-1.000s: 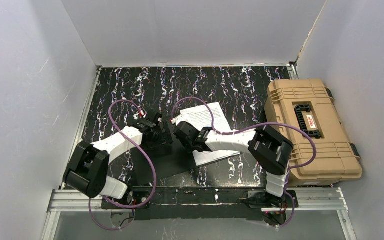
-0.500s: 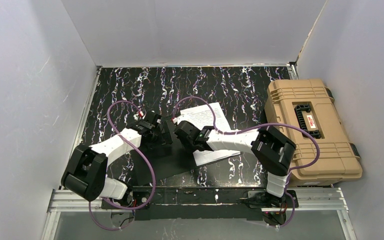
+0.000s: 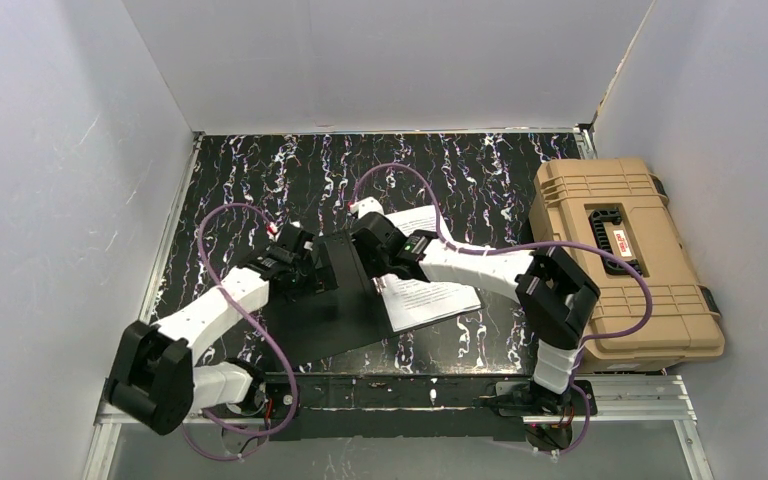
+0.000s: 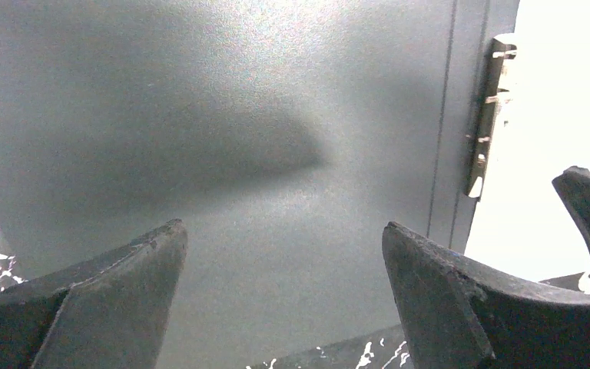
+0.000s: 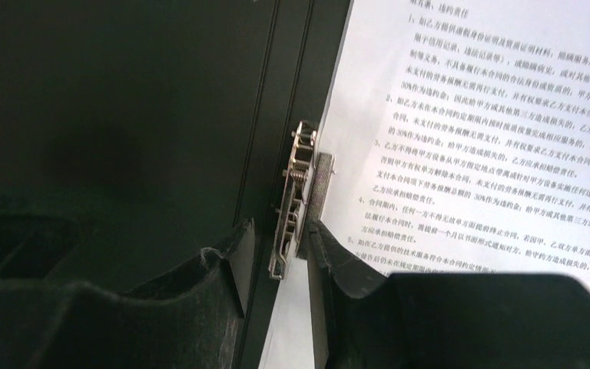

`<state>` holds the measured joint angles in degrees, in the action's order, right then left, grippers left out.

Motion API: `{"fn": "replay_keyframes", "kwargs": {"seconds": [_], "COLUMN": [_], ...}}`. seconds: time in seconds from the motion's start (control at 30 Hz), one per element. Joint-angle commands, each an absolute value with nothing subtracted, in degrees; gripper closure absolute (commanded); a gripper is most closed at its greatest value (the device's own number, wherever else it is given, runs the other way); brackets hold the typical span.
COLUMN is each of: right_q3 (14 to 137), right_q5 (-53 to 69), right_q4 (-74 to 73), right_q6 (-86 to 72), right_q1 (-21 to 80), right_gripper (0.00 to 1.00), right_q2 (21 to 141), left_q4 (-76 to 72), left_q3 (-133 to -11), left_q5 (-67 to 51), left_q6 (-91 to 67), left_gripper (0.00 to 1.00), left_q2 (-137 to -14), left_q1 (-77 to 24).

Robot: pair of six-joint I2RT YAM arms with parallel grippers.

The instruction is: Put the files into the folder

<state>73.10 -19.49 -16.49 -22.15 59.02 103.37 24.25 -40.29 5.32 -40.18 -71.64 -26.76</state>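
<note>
I see the folder (image 3: 315, 330) lying open on the counter (image 3: 260, 170), black inside up, the files (image 3: 425, 290) on its half at 3 o'clock of the metal clip (image 5: 296, 200). My right gripper (image 5: 278, 234) is released, jaws parted either side of that clip. My left gripper (image 4: 283, 229) hangs spread wide above the bare flap at 9 o'clock.

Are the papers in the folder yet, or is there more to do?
Nearly. Done: the folder lies open and the files lie on its right side. In hand: the right jaws straddle the metal clip, slightly apart; the left jaws hover open over the left flap. Left: make sure the clip holds the sheets, probably close the cover.
</note>
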Motion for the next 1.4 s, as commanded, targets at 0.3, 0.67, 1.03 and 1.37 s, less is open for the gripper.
{"fn": "replay_keyframes", "kwargs": {"seconds": [0.3,0.67,1.03,1.37], "right_q3": [78.98,78.99,79.55,77.39], "right_q5": [-21.07,-22.15,-22.58,-23.67], "right_q4": [-14.97,-15.38,-16.12,-16.95], "right_q6": [-22.90,-23.06,-23.03,-24.00], "right_q1": [58.62,58.62,58.54,58.60], "right_gripper": [0.65,0.69,0.74,0.80], "right_q2": [110.02,113.36,115.17,114.81], "left_q4": [34.16,37.37,37.58,37.70], "left_q3": [-44.90,-46.76,-46.49,-46.72], "left_q5": [10.47,12.20,12.44,12.40], "left_q6": [-38.95,-37.39,-37.09,-37.08], "left_gripper": [0.02,0.02,0.02,0.02], "left_q2": [-57.19,-51.43,-50.80,-50.80], "left_q1": [-26.63,-26.63,-26.63,-26.65]}}
